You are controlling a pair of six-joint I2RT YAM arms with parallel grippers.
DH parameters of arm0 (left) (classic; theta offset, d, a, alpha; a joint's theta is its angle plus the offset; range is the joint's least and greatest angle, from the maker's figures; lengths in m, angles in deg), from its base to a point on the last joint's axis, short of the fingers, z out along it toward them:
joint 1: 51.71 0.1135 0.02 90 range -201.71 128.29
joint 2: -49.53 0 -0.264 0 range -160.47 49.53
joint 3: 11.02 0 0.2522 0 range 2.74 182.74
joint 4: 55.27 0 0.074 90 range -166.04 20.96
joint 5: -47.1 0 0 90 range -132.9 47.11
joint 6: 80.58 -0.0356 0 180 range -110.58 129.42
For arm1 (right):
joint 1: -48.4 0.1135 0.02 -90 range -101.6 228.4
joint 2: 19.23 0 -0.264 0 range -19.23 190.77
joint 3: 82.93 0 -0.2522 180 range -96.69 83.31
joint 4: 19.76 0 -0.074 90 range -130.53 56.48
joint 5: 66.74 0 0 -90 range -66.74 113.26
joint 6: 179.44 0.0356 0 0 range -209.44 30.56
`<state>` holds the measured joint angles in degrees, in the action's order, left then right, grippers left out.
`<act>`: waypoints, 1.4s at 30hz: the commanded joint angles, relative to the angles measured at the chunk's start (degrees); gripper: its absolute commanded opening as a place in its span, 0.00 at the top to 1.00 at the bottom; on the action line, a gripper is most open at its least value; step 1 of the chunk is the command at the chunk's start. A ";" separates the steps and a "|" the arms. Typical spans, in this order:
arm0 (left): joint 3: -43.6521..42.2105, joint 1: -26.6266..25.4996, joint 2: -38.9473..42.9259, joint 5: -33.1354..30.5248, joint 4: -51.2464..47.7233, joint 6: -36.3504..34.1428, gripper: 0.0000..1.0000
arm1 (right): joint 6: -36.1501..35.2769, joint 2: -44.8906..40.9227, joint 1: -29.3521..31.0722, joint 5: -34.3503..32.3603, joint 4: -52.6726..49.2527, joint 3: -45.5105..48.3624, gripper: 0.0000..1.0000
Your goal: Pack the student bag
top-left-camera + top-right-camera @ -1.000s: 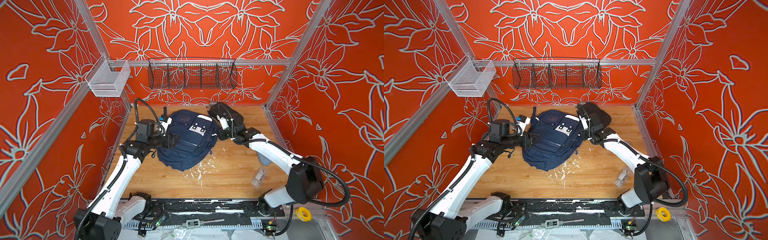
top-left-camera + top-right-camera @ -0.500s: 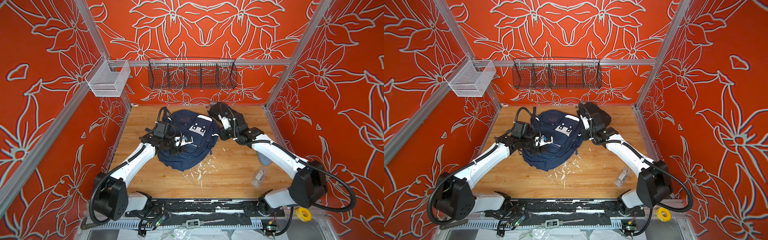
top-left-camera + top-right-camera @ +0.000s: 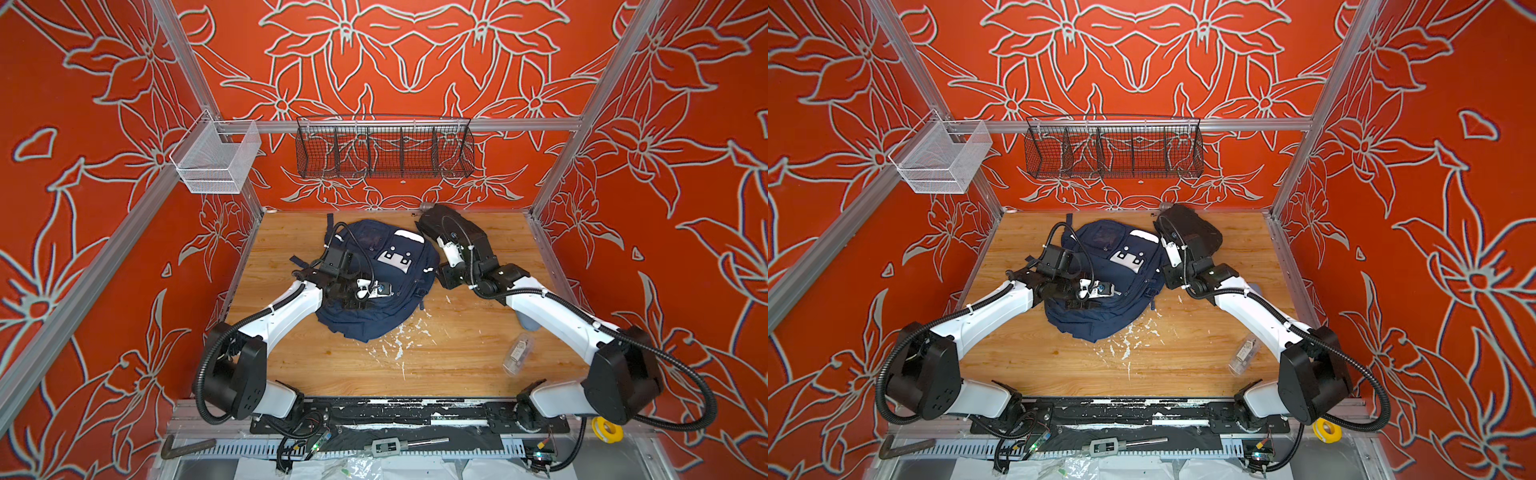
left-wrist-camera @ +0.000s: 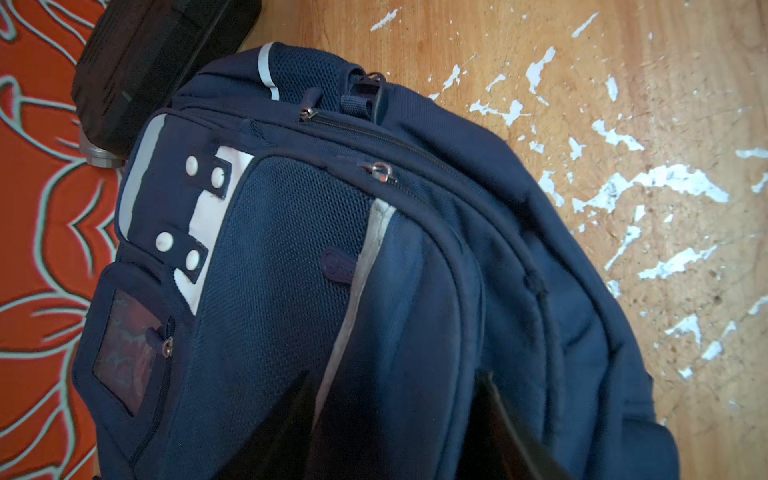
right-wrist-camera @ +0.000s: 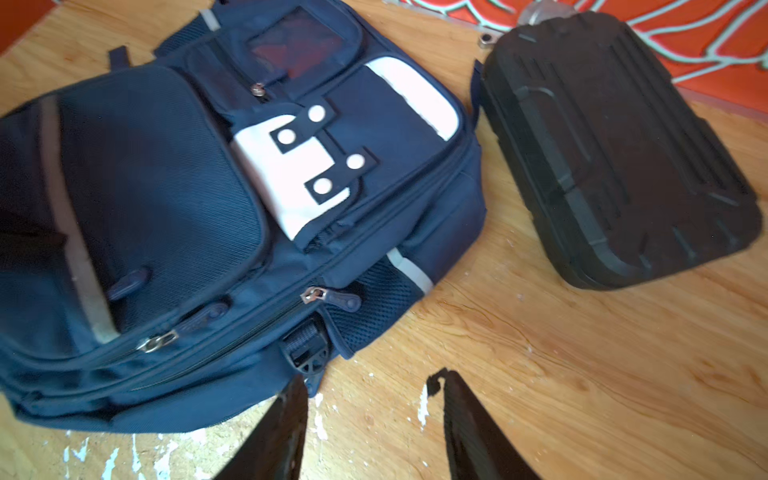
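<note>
The student bag (image 3: 409, 291) lies front-up on the bench (image 3: 457, 357), visible zips closed, its long axis running roughly from the back wall toward the front. Left jaws hang partly open and empty, straight over its front. Right jaws, likewise parted and empty, sit just off its right edge near a zip pull (image 5: 328, 297).

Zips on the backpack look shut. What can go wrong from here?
Left end effector, open over soft fabric of the student bag, may pinch cloth instead of a zip pull and drag the bag. Right end effector, open by the strap buckle, could snag it. A dragged bag may shove the black case beside it.
</note>
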<state>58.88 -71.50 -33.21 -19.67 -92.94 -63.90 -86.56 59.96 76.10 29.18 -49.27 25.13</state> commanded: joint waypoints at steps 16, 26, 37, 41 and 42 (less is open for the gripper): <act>-0.16 0.52 5.03 -1.27 3.07 9.76 1.00 | -14.94 7.53 1.02 34.09 24.59 4.56 0.55; -4.11 4.52 8.00 4.95 7.78 13.60 1.00 | -17.09 18.82 3.59 32.63 24.22 -0.68 0.54; -4.75 5.38 7.37 6.70 6.24 11.36 1.00 | -23.63 22.18 1.76 36.81 17.02 -5.12 0.50; -4.32 6.06 7.07 7.07 6.12 11.00 1.00 | -29.41 25.13 1.38 38.80 6.79 -10.88 0.49; -4.24 6.17 6.91 7.27 6.07 10.92 1.00 | -29.83 26.36 1.38 39.12 5.04 -12.43 0.49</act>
<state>54.29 -66.19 -26.81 -14.27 -87.32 -52.51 -109.97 83.70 77.70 64.69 -36.38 16.46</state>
